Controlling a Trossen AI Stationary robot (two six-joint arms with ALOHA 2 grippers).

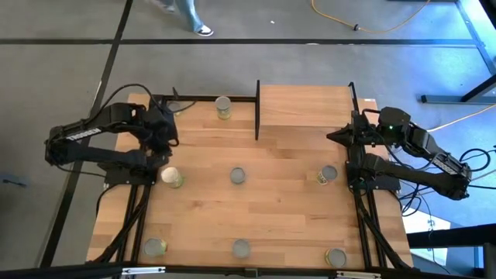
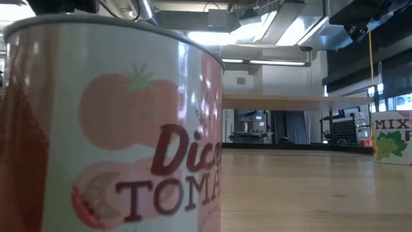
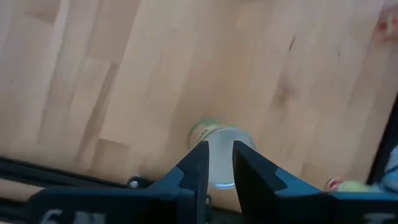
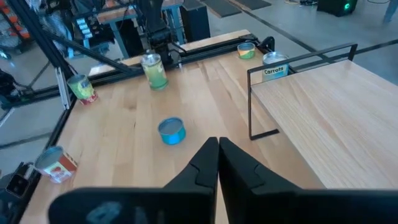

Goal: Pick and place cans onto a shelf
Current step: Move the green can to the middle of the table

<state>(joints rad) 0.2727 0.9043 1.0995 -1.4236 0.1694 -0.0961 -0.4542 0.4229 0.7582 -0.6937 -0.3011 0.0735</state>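
Several cans stand upright on their bases on the wooden table. The shelf (image 1: 306, 108) stands at the far edge, its light board (image 4: 329, 106) bare. My left gripper (image 1: 164, 157) hangs at the table's left, pointing steeply down over a yellow-green can (image 1: 172, 177). Its fingers are slightly open, and the can's silver top (image 3: 222, 163) shows through the gap, well below the tips. My right gripper (image 1: 332, 137) waits shut, raised, at the right of the table beside the shelf's near right corner; in its wrist view (image 4: 217, 144) the fingers meet.
Other cans: one at the far edge left of the shelf (image 1: 223, 107), a teal one mid-table (image 4: 171, 130), one before the right arm (image 1: 328, 175), three along the near edge (image 1: 241, 248). A tomato can (image 2: 109, 129) fills the low view. A person walks beyond the table (image 1: 190, 15).
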